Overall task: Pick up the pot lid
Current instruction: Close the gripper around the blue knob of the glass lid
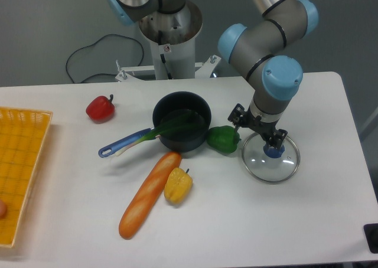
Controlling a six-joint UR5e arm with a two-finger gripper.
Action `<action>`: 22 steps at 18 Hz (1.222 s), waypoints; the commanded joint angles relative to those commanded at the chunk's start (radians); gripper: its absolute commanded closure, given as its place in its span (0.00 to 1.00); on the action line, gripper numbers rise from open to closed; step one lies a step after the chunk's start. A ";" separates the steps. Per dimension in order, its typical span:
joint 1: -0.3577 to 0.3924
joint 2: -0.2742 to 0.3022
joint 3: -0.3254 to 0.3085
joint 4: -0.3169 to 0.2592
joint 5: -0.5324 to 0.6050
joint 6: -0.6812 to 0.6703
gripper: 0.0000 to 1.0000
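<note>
The pot lid (263,169) lies on the tabletop (236,232) on the right side of your view, just beside the green pepper (223,140), its clear glass so faint that you mostly read it by its rim. Your gripper (256,132) has its fingers spread, with nothing between them, over the lid's far side; it covers part of the rim and of the blue knob (273,150), and you can't tell how high above the glass the fingertips are. The arm (269,61) runs out of view at the top.

To the left, a leek (147,137) reaches out over the rim of the black pot (182,141), its other end lost in the dark inside. A blue handle (126,142) lies along it (the pot's own). At the left edge, the yellow crate (26,110) is cut off, and so is the orange thing (2,209) in it.
</note>
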 joint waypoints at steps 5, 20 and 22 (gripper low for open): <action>0.023 -0.011 -0.008 0.017 0.002 0.035 0.00; 0.061 -0.095 0.008 0.127 0.003 0.057 0.00; 0.063 -0.104 0.009 0.130 0.003 0.057 0.00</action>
